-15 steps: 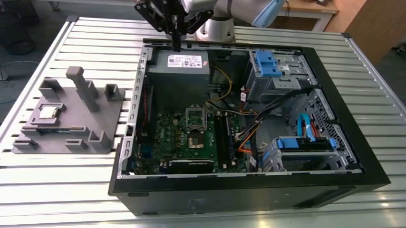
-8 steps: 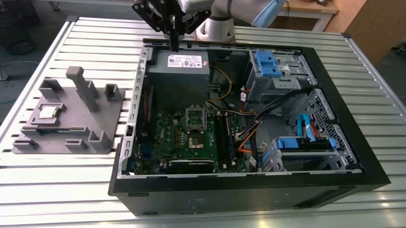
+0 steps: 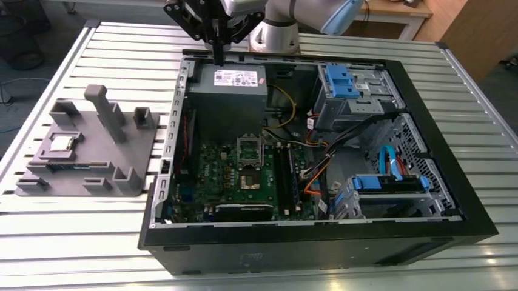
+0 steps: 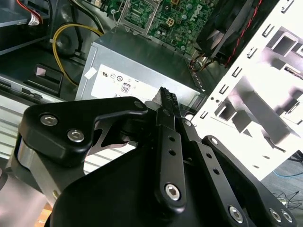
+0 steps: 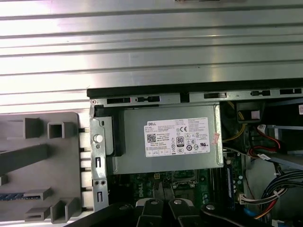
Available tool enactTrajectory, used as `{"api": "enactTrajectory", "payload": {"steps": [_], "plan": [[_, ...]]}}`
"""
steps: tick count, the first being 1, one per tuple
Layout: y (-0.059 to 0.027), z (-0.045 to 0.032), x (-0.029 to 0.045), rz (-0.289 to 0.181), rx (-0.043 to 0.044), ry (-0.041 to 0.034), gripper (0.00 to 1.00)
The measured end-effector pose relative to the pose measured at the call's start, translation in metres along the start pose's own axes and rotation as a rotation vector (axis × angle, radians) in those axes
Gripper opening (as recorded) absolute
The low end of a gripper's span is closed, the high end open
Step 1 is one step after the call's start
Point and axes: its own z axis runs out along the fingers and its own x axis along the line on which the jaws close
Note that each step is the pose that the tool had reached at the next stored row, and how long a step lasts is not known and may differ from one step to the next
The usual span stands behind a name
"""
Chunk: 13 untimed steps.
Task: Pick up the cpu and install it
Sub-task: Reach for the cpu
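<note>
Claw [image 3: 218, 59] pressed together, empty, over grey power supply [image 3: 228, 100]; cpu [image 3: 62, 143] on fixture [image 3: 139, 145] outside case [image 3: 324, 242].

Open air above the cpu [image 3: 63, 143], tall grey post [image 3: 98, 109] near; socket [image 3: 249, 165] between power supply [image 3: 227, 91] and cables [image 3: 317, 177]

Even, cool light from above fills the exterior view, giving the ribbed silver aluminium table [image 3: 73, 254] a soft sheen. In the first wrist view its slats glare almost white. The open black computer case [image 3: 324, 248] shades its green motherboard [image 3: 215, 163] (the walls block light). In the second wrist view a white perforated sheet-metal panel [image 4: 246, 94] washes out.
</note>
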Motion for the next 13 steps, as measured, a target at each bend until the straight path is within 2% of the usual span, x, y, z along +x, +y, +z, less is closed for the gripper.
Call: {"api": "enactTrajectory", "payload": {"steps": [13], "plan": [[-0.0001, 0.0000, 0.0010, 0.000, 0.0000, 0.0000, 0.11]]}}
